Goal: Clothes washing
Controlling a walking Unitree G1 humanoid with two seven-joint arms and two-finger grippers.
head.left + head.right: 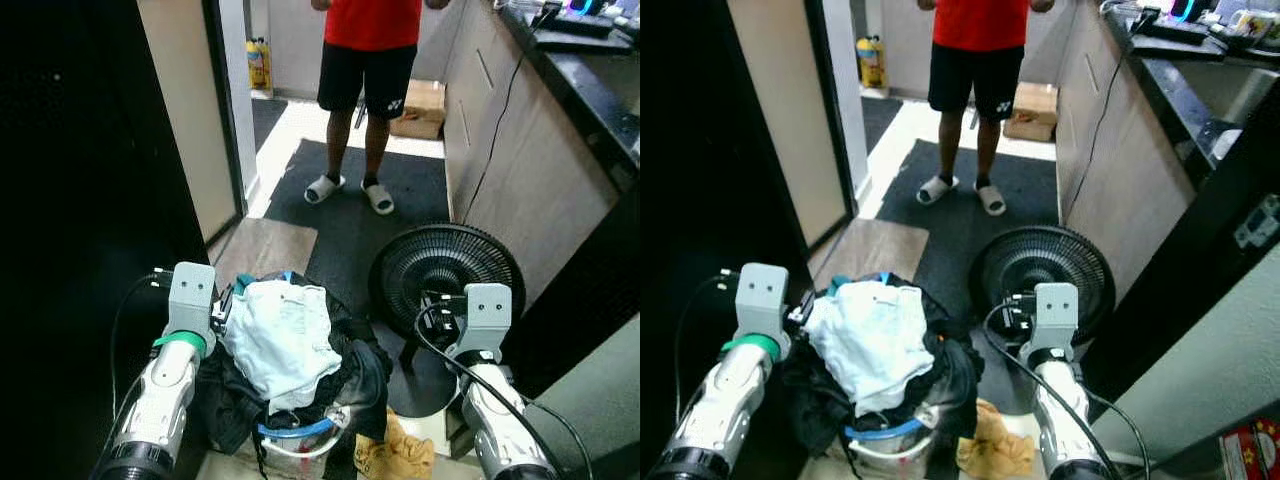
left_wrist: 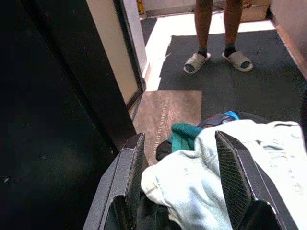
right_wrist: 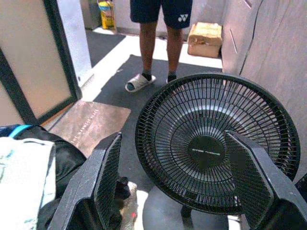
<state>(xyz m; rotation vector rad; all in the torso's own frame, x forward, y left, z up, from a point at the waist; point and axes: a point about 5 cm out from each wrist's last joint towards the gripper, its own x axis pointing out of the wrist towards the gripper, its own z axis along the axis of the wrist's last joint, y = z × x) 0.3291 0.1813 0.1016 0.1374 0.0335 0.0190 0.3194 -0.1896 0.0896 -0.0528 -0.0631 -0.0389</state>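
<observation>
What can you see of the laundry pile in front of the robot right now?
The laundry pile is a heaped mound on the floor, between the dark doorframe and the black floor fan. A crumpled pale mint-white garment lies on top, over dark black clothes, with a teal piece peeking out at the back. A white container with a blue band shows underneath at the front. The open left tool straddles the pale garment's edge.

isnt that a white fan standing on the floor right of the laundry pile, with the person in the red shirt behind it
Not quite: the fan is black, not white, as the right wrist view shows plainly. The rest holds: it stands on the floor right of the laundry pile, with the person in the red shirt behind.
</observation>
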